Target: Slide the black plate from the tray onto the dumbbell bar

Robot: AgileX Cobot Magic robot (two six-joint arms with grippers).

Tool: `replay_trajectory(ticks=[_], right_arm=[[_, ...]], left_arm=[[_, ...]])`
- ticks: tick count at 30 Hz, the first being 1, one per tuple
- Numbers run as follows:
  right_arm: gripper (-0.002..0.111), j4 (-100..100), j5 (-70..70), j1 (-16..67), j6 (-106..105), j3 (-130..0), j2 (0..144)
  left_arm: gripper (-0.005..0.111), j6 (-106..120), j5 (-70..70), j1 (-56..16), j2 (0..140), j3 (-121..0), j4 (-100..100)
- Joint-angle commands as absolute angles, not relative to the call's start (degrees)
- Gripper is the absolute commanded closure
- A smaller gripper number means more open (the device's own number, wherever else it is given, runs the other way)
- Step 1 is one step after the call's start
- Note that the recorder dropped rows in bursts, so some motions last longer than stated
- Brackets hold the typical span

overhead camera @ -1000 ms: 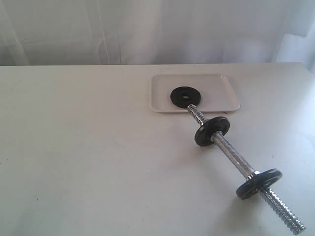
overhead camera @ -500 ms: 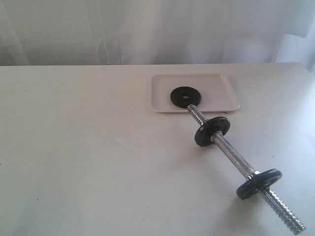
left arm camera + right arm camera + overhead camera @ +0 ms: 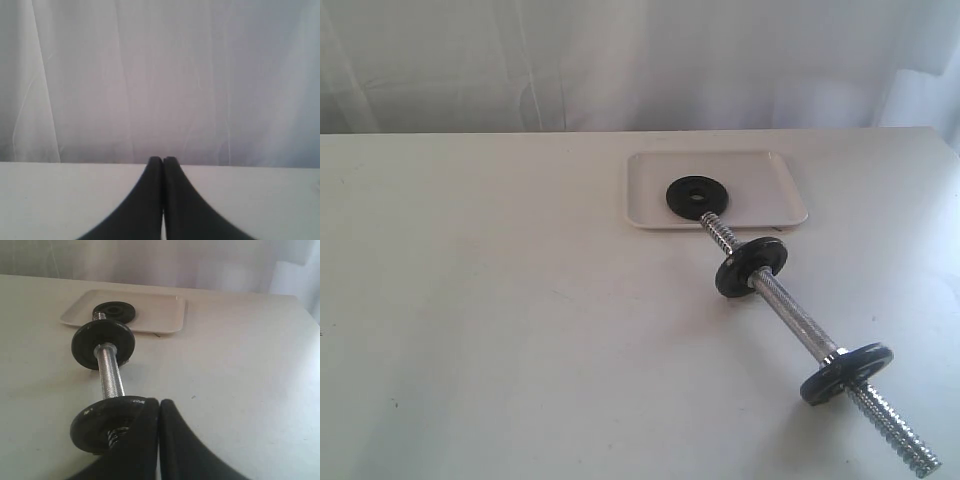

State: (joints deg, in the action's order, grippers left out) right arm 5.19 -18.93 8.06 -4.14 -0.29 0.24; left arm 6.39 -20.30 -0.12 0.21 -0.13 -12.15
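both jaws pressed shut on nothing, left gripper [image 3: 163, 159] and right gripper [image 3: 159, 402]. dumbbell bar [image 3: 795, 318] carries two discs [image 3: 750, 265]; past them the black plate [image 3: 696, 196] lies flat in the tray [image 3: 770, 190] beside the bar's tip. i'd guess flat iron could slip, or snag the threads.

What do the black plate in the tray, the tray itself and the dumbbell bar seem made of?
The black plate: matte black, no glare, likely coated cast metal. The tray: smooth pale white, rounded corners, low rim, probably plastic. The dumbbell bar: bright, mirror-like highlights and spiral threads at the ends, seemingly chromed steel.
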Motion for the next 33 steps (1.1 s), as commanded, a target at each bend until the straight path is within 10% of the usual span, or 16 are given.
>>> replay_trajectory(ticks=[1, 33], right_arm=[[0.108, 4.89, -18.38, 7.95, -4.21, 0.0, 0.0], [0.108, 4.89, -18.38, 7.95, -4.21, 0.0, 0.0]], left_arm=[[0.107, 6.37, -24.53, -0.17, 0.0, 0.0, -12.3], [0.107, -32.69, -34.81, -0.17, 0.0, -2.96, 3.61]])
